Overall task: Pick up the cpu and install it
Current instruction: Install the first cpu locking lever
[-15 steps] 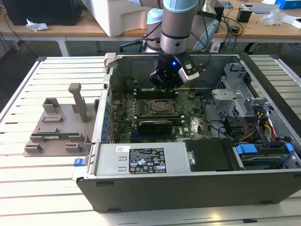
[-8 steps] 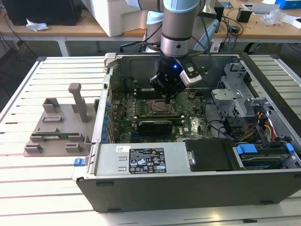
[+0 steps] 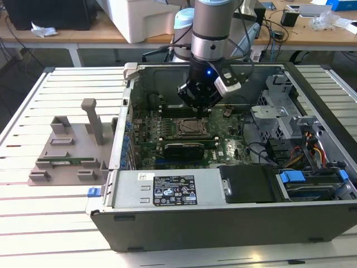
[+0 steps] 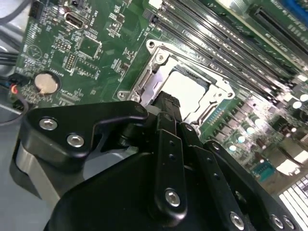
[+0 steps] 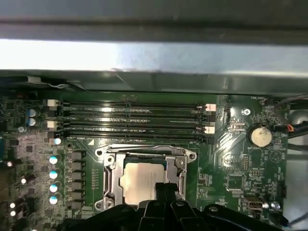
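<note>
silvery, the cpu (image 5: pixel 143 180) sits flat inside the metal-framed socket (image 5: pixel 109 174) on the motherboard (image 5: pixel 231 159), directly beneath the gripper (image 5: pixel 164 191). its fingertips (image 4: pixel 169 103) reach the chip's near edge; they're pinched together.

- You have one cpu (image 5: pixel 140 179) in both wrist views (image 4: pixel 186 90), lying within the frame of one socket (image 5: pixel 111 179).
- You can count four memory slots (image 5: pixel 130 120) in the first wrist view, side by side.
- You have one coin cell battery (image 5: pixel 260 136) on the motherboard (image 5: pixel 231 168).
- One gripper (image 3: pixel 199 109) hangs over the board in the exterior view.
- One open computer case (image 3: pixel 223 220) sits on the table (image 3: pixel 44 218).
- One grey fixture tray (image 3: pixel 67 153) lies at the exterior view's left, with one green memory stick (image 3: pixel 62 163) on it.
</note>
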